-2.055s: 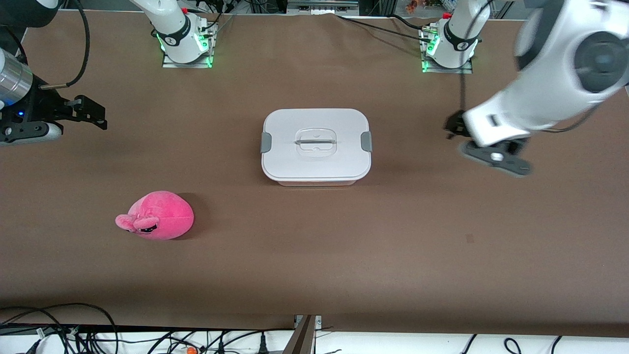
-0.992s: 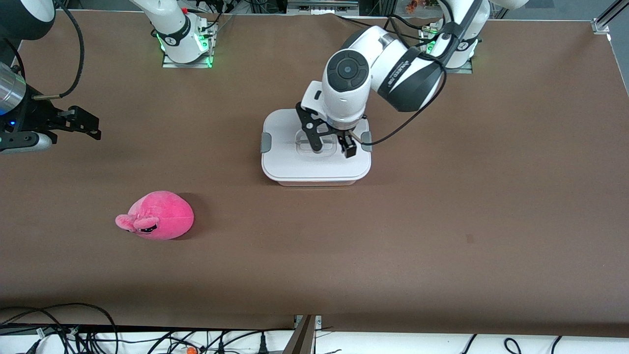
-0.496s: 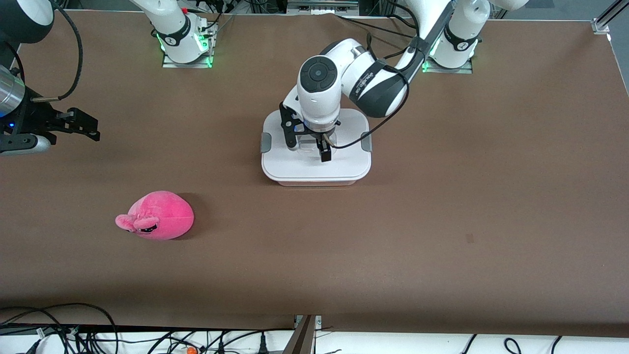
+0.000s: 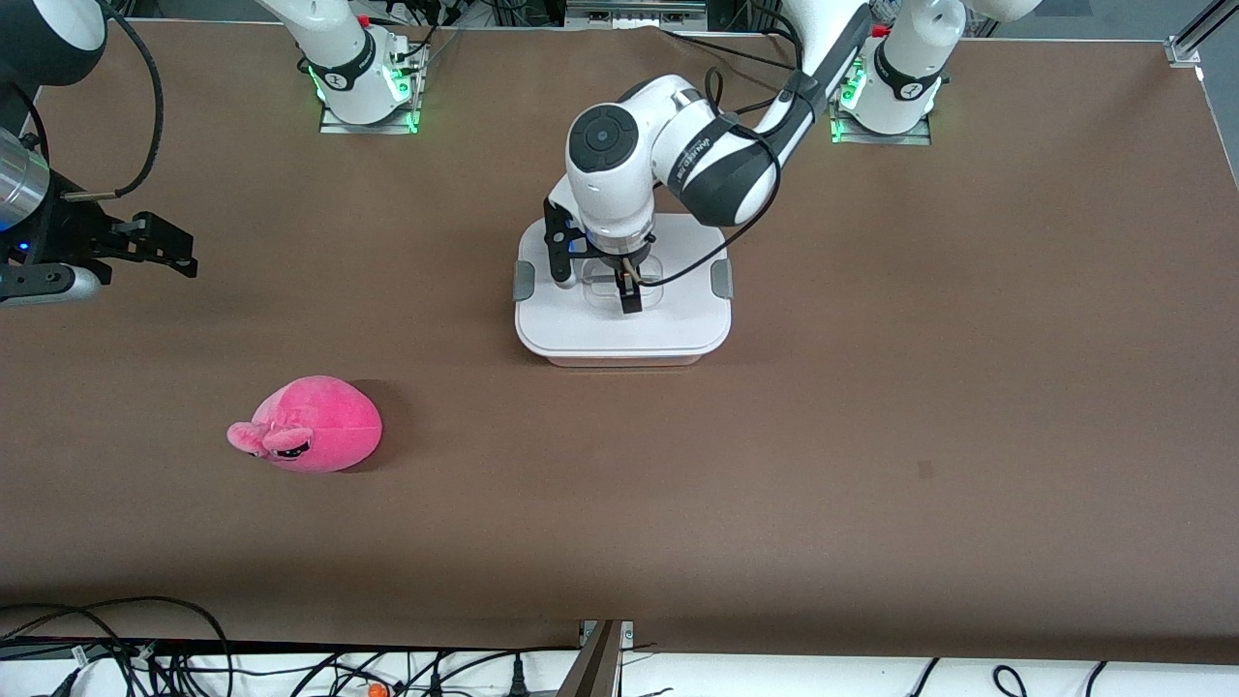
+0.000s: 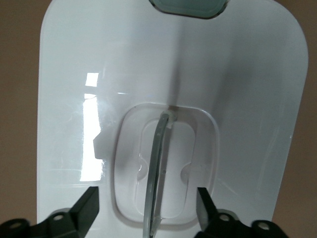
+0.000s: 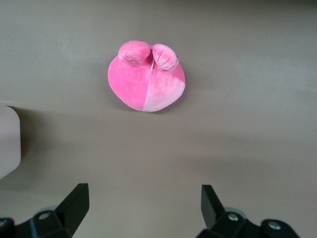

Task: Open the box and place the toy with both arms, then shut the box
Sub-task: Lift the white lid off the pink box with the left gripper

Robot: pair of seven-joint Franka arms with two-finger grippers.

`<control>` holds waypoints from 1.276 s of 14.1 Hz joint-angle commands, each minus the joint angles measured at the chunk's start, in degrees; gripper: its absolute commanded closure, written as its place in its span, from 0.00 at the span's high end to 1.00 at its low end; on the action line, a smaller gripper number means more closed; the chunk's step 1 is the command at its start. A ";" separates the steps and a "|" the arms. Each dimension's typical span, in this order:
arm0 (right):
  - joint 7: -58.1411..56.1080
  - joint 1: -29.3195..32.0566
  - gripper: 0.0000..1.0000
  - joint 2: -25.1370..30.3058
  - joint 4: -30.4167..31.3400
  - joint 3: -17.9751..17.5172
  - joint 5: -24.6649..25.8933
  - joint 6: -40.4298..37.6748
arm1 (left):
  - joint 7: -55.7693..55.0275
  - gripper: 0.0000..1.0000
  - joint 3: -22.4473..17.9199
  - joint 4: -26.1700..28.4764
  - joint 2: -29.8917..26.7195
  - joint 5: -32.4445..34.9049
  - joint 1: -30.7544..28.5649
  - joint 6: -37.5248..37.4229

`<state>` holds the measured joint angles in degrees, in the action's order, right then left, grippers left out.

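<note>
The box (image 4: 619, 329) stands mid-table with its white lid (image 5: 237, 89) on and both grey clips (image 4: 721, 279) down. My left gripper (image 4: 595, 287) hangs low over the lid, open. Its fingers (image 5: 90, 204) straddle the clear recessed handle (image 5: 157, 163) with a gap on each side of it (image 5: 147, 206). The pink plush toy (image 4: 315, 426) lies on the table toward the right arm's end, nearer the front camera than the box. My right gripper (image 4: 169, 247) waits open above the table at that end, with the toy (image 6: 146, 82) ahead of its fingers (image 6: 143, 203).
Brown table mat (image 4: 871, 436) all around. A corner of the box (image 6: 7, 141) shows in the right wrist view. Arm bases (image 4: 363, 87) stand along the table's edge farthest from the front camera. Cables hang below the edge nearest it.
My left arm has swung in from its end of the table and come down over the lid's handle, its jaws narrowing slightly. The right arm has barely moved.
</note>
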<state>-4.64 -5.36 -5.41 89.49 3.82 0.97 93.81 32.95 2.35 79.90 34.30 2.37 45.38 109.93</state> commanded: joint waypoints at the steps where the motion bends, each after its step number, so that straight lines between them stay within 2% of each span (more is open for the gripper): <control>1: 0.51 0.53 1.00 -0.04 -0.46 -0.39 0.09 -0.73 | -1.40 0.00 -0.94 0.52 -0.81 1.67 1.82 0.20; 8: 0.42 0.44 1.00 -0.04 -0.55 -0.48 0.26 -0.73 | -0.96 0.00 -0.85 -0.09 -1.78 1.67 1.38 -0.50; 13: 0.51 0.44 1.00 -0.04 -0.55 -0.48 0.44 -0.65 | -0.96 0.00 -1.55 -0.44 -4.76 0.88 1.03 -7.60; 16: 0.33 -0.09 1.00 -0.21 -0.81 -0.66 0.01 -0.03 | 0.09 0.00 -1.47 -1.93 -7.48 0.97 -2.39 -13.13; 18: 0.51 -0.09 1.00 -1.26 -0.38 -0.66 -0.18 0.49 | 5.08 0.00 -1.47 -2.90 -10.03 0.79 -7.38 -17.36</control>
<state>-4.62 -5.48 -5.51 89.50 3.44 0.86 94.00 33.51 0.45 77.74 27.52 2.53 42.80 96.84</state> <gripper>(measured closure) 0.000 0.930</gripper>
